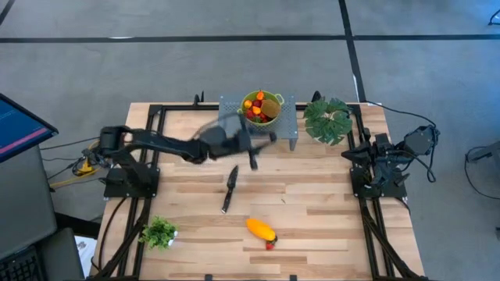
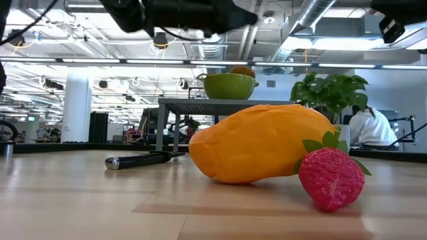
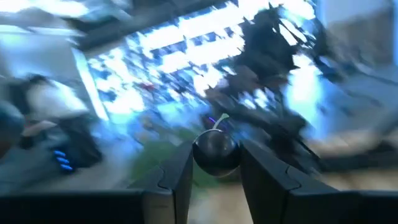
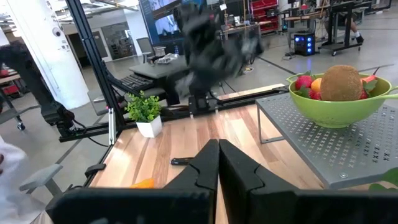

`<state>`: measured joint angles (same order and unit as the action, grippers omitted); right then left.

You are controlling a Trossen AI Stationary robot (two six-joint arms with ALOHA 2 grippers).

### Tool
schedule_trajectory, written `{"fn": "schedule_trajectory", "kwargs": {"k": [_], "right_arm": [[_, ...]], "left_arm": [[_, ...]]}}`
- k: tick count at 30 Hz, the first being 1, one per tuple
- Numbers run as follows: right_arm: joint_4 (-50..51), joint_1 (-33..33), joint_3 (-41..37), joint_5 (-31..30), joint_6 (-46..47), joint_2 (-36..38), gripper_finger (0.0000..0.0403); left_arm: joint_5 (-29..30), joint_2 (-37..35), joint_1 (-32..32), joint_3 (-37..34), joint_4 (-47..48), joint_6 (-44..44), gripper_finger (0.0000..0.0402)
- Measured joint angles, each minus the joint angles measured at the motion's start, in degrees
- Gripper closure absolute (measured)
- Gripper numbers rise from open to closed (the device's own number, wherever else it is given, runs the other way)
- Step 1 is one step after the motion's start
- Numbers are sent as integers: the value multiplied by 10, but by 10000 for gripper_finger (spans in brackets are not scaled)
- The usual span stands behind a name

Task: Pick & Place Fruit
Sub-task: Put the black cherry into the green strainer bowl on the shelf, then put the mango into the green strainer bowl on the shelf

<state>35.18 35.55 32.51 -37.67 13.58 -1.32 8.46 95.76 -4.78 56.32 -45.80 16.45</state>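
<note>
A dark shiny ball (image 3: 216, 151) sits between the fingers of my left gripper (image 1: 254, 152), which hangs in the air just near of the grey perforated stand (image 1: 289, 125). On that stand rests a green bowl (image 1: 262, 107) with a brown kiwi (image 4: 341, 83), strawberries (image 4: 303, 81) and other small fruit. The elongated yellow-orange fruit (image 1: 260, 229) lies on the near part of the table with a strawberry (image 2: 331, 179) against it. My right gripper (image 4: 217, 152) is shut on nothing and waits by the table's right edge. My left gripper holds the dark ball by its two sides (image 3: 200, 155), pinched between the two fingers (image 3: 177, 180). The ball is lifted clear of the table. The view is smeared, but the fingers can be seen to come level from the left.
A black-handled knife (image 1: 229, 187) lies in the middle of the table. A large leafy plant (image 1: 328, 121) stands right of the stand, and a small potted plant (image 1: 160, 232) at the near left corner. Bare wood lies between the knife and the right arm (image 1: 383, 160).
</note>
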Motion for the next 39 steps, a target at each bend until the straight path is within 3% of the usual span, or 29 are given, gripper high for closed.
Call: {"fn": "schedule_trajectory", "kwargs": {"k": [7,17,31,39], "right_arm": [[0,0,0,0,0,0,397],[0,0,0,0,0,0,397],[0,0,0,0,0,0,397],[0,0,0,0,0,0,397]], "left_arm": [[41,-71,-87,0,52,-8,290],[41,-76,-182,-1,153,-64,289],[38,-75,-191,-36,180,-95,280],[38,-75,-191,-36,175,-90,225]]}}
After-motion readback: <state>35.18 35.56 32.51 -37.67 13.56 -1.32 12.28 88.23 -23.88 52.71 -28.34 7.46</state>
